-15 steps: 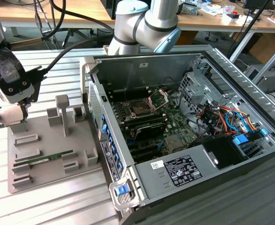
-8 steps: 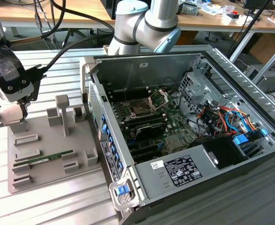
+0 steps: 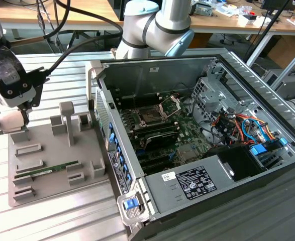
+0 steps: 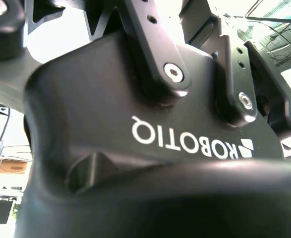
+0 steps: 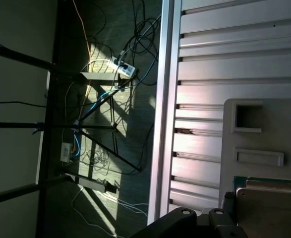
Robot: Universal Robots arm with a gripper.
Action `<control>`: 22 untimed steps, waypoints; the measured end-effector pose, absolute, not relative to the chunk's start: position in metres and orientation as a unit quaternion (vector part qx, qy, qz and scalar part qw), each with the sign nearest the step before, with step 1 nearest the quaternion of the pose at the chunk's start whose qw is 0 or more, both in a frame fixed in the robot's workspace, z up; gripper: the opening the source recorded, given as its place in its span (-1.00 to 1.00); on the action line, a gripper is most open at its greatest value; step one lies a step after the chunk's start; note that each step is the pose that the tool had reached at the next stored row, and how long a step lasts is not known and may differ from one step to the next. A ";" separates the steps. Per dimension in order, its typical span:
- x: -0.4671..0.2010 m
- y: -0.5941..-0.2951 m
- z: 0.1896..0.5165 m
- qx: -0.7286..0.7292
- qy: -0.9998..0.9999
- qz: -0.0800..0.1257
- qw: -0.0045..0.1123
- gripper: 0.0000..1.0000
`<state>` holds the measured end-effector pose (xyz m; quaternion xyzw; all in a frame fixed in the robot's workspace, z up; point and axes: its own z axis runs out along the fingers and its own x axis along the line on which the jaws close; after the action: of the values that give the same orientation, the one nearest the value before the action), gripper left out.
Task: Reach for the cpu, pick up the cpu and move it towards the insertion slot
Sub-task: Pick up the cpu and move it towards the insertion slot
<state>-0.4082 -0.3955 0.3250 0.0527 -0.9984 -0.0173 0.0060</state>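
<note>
The cpu [image 5: 268, 210] is held in the gripper above the grey holder tray [image 5: 264, 148], its pale top rimmed in green and partly cut off in the first wrist view. In the exterior view the gripper [image 3: 10, 122] hangs over the tray's corner at the exterior view's left. It is clenched on the cpu. The insertion slot [image 3: 150, 116] sits well apart, inside the open computer case [image 3: 248, 165].

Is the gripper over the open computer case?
No, the gripper is over the grey tray, outside the computer case.
</note>
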 end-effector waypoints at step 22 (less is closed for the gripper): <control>-0.408 -0.396 0.342 0.053 -0.998 -0.018 0.006 0.09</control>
<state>-0.4082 -0.3955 0.3419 0.0527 -0.9984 -0.0180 0.0060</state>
